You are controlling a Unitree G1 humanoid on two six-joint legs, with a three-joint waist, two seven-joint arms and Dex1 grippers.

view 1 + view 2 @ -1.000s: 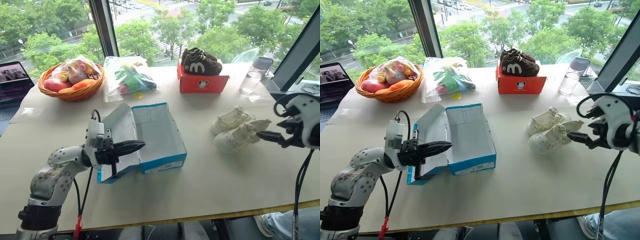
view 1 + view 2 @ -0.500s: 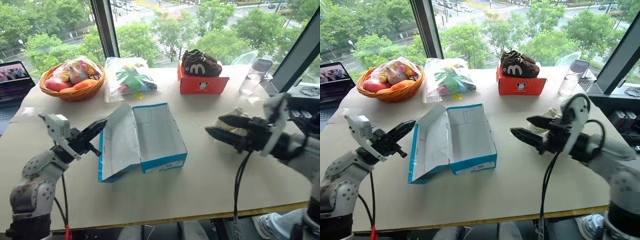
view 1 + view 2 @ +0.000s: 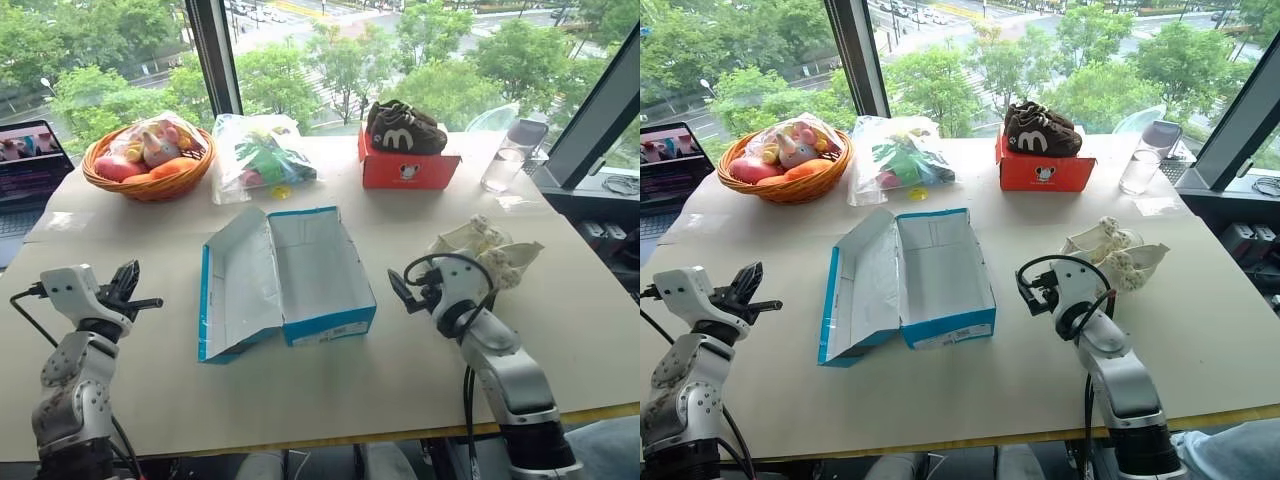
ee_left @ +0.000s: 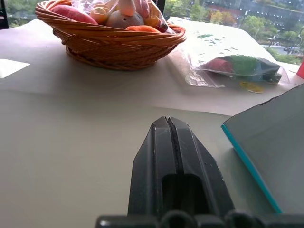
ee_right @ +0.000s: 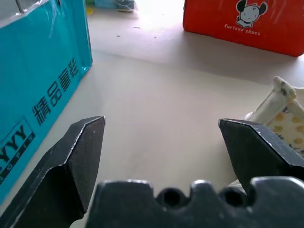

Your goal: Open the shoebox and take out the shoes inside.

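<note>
Left gripper (image 4: 167,124): fingers pressed together, empty, left of the shoebox (image 3: 290,275). Right gripper (image 5: 161,142): fingers wide apart, empty, between shoebox and shoes (image 3: 485,250). Shoebox: table (image 3: 400,370) centre, lid open. Shoes: right, outside box.

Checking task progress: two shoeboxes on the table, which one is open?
The blue shoebox: lid flipped open, white inside empty. The red-orange box by the window is closed, with dark brown shoes on top.

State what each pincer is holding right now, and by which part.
Nothing is held. The left pincer is shut on nothing above the table; the right pincer stands open and empty between the shoebox and the shoes.
</note>
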